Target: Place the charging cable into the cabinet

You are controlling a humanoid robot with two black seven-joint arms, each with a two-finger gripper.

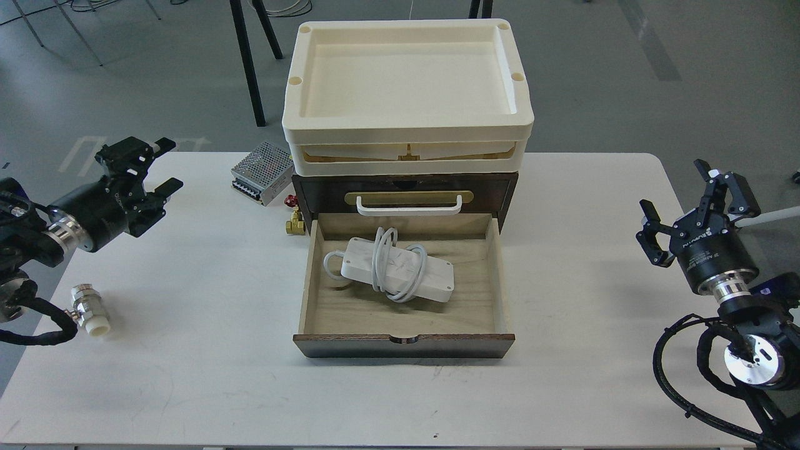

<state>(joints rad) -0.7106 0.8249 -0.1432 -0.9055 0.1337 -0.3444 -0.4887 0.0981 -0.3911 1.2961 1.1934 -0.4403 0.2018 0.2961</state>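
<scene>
Cable (397, 267): white strip, grey cord looped round its middle, lying tilted inside the pulled-out drawer (494, 275) of the cabinet (506, 190), table (562, 375) centre. White handle (409, 207) on brass plate above the drawer. Cream trays (407, 134) stacked on the cabinet, 12 o'clock. Perforated metal box (262, 172), 11 o'clock of the drawer; brass fitting (295, 224) beside the cabinet's left wall. White-capped fitting (90, 315), 9 o'clock. Left gripper (164, 165): fingers apart, holding nothing, 10 o'clock. Right gripper (678, 200): fingers apart, holding nothing, 3 o'clock; pale lettering on its body, unreadable.
</scene>
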